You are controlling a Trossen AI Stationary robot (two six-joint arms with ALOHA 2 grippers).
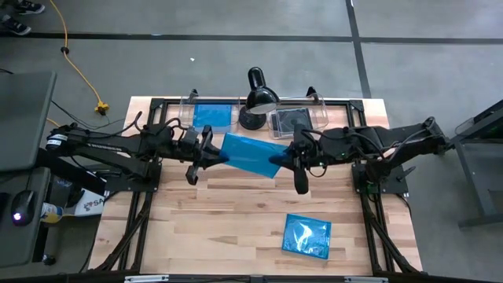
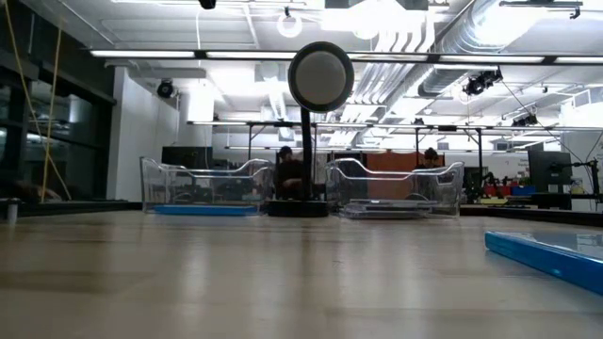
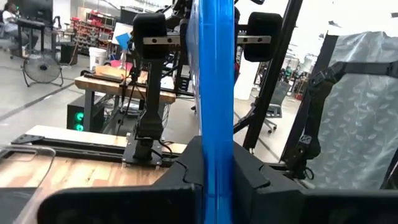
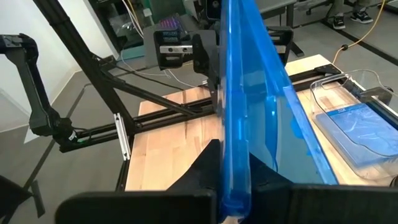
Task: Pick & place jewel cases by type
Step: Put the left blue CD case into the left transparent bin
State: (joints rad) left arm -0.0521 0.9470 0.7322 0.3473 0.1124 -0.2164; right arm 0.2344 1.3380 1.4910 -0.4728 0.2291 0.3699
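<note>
While both pincers clamp blue case (image 1: pixel 251 154) midair, left bin (image 1: pixel 211 115) holds blue case, right bin (image 1: pixel 299 119) dark case.

My left gripper (image 1: pixel 222 155) and my right gripper (image 1: pixel 277 159) hold 1 jewel case (image 1: pixel 253 155) between them above the table (image 1: pixel 236 212). Behind it stand 2 bins (image 1: pixel 212 112), a lamp (image 1: pixel 258 98) between them. Another case (image 1: pixel 306 236) lies nearer, rightward.

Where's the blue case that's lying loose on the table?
High view: the loose blue case lies flat on the table's near right part, away from both bins and arms.
</note>
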